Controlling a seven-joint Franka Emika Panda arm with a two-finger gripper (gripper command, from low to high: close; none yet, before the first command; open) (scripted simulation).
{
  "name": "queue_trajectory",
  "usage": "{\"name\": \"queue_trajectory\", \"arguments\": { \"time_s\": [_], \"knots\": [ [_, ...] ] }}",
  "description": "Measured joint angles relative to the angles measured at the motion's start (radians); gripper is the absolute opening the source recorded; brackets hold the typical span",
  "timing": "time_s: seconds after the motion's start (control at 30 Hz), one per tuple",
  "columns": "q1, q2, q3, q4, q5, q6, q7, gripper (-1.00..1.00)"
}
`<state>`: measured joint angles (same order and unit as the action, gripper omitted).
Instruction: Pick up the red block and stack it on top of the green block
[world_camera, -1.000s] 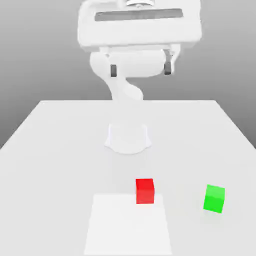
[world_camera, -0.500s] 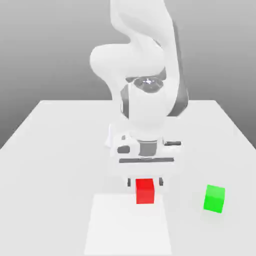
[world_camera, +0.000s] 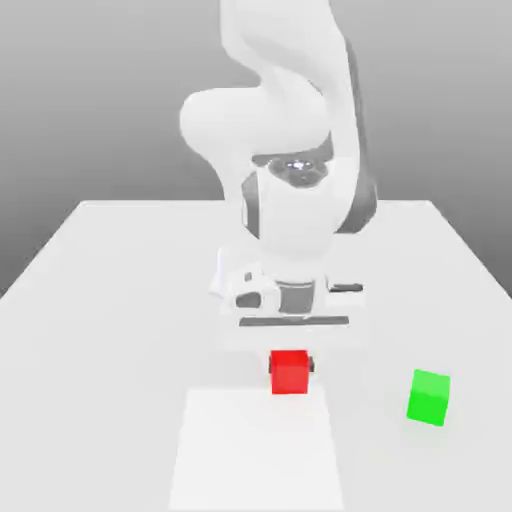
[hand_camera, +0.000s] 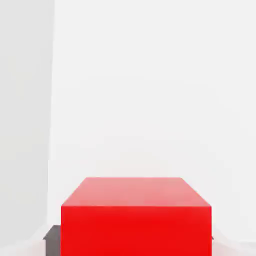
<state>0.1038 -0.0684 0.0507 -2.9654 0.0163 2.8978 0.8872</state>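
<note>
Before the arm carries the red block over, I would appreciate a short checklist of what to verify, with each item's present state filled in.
1. Gripper closed on the red block, with fingers at both sides: ok.
2. Red block sitting level, not tilted, between the fingers: ok.
3. Green block upright, its top free to take the red one: ok.
4. Green block standing apart from the red block and the gripper: ok.
5. Red block stacked above the green block, ready for release: not ok; it is over to the exterior view's left.
6. Grip firm enough to carry without slipping: cannot tell.
</note>
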Motion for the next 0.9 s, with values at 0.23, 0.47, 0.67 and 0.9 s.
{"name": "queue_trajectory", "arguments": {
  "time_s": [0.23,0.47,0.67,0.9],
  "knots": [
    [0.027,-0.057,0.083,0.058,-0.017,-0.111,0.178,-1.0],
    [0.094,-0.024,0.187,0.158,-0.019,-0.177,0.419,-1.0],
    [0.188,0.008,0.264,0.244,0.007,-0.232,0.608,-1.0],
    [0.227,0.194,0.231,0.281,-0.128,-0.092,0.773,-1.0]
  ]
}}
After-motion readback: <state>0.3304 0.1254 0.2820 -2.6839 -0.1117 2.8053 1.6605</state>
